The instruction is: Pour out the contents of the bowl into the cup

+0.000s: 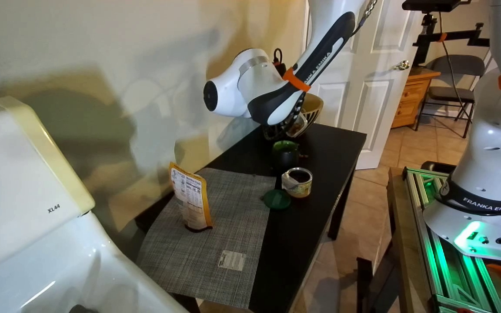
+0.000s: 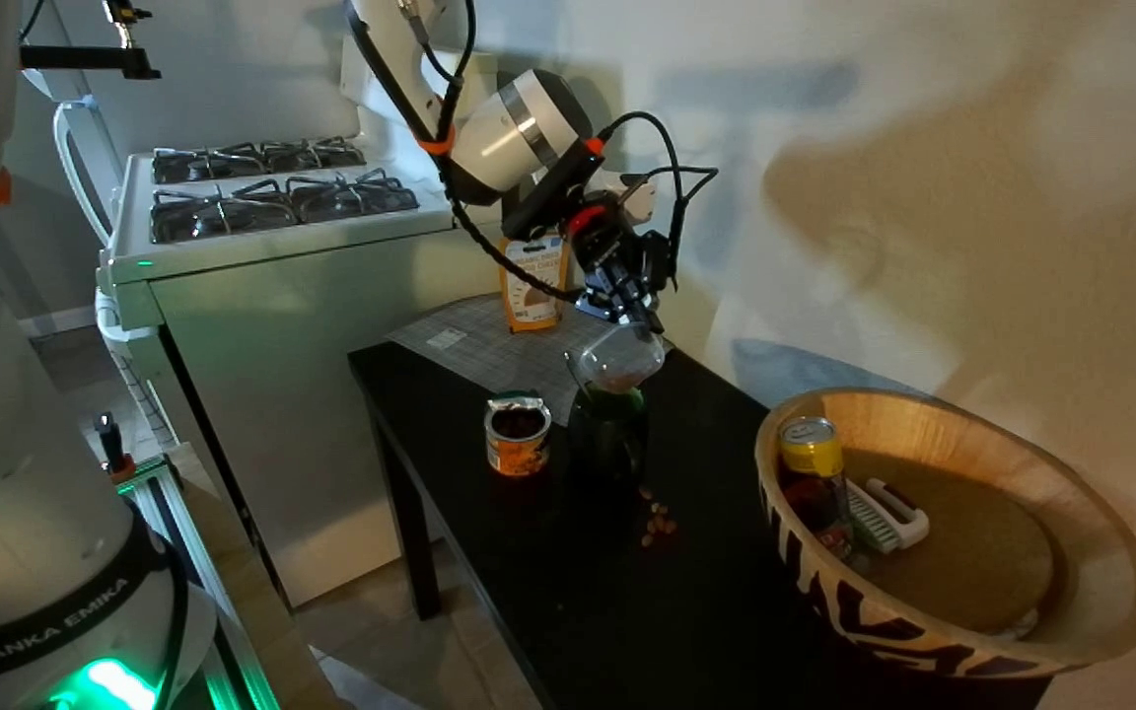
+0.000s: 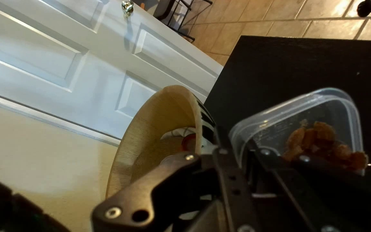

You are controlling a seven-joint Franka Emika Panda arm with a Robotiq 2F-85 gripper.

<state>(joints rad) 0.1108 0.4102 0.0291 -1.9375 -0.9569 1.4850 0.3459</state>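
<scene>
A clear plastic bowl (image 2: 619,359) hangs tilted just above the dark cup (image 2: 600,444), which is green inside. Both also show in an exterior view, the bowl (image 1: 298,125) partly behind the arm and the cup (image 1: 286,157) upright on the table. My gripper (image 2: 643,321) is shut on the bowl's wall. In the wrist view, the fingers (image 3: 237,145) pinch the wall of the bowl (image 3: 271,133). Orange-brown pieces (image 3: 317,138) are gathered at the bowl's low side, partly hidden by a finger. A thin handle (image 2: 573,370) sticks up from the cup.
Several small pieces (image 2: 659,521) lie on the black table beside the cup. An open can (image 2: 517,434) and a green lid (image 1: 277,199) are close by. A large wooden bowl (image 2: 1100,552) holds several items. A pouch (image 1: 191,198) stands on the grey mat (image 1: 233,226).
</scene>
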